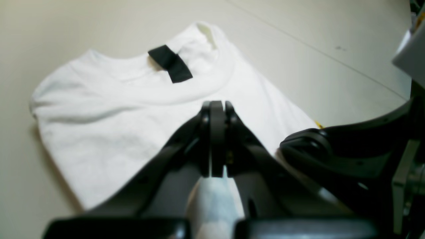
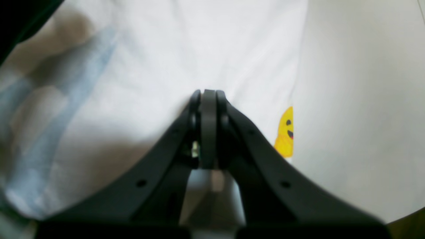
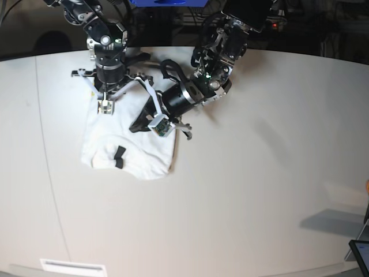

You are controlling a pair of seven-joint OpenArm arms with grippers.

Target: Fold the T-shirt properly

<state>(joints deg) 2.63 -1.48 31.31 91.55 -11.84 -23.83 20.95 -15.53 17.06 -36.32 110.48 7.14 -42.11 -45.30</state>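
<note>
The white T-shirt (image 3: 138, 156) lies folded into a compact block on the table, collar toward the near side, black neck label (image 3: 119, 157) on top. In the left wrist view the T-shirt (image 1: 116, 132) and label (image 1: 170, 63) lie beyond my left gripper (image 1: 215, 106), which is shut and empty above the cloth. My right gripper (image 2: 208, 94) is shut and empty above the T-shirt (image 2: 199, 49) too. A yellow smiley print (image 2: 285, 132) peeks out at the shirt's edge. Faint bluish shadows of the arms fall on the cloth. From the base camera both grippers (image 3: 138, 124) (image 3: 106, 99) hover over the shirt's far part.
The off-white table (image 3: 248, 190) stretches wide to the right and front of the shirt. A seam line (image 1: 315, 46) crosses it. A dark tablet corner (image 3: 360, 254) sits at the lower right edge and a white strip (image 3: 72, 266) at the front left. Dark equipment stands behind the table's far edge.
</note>
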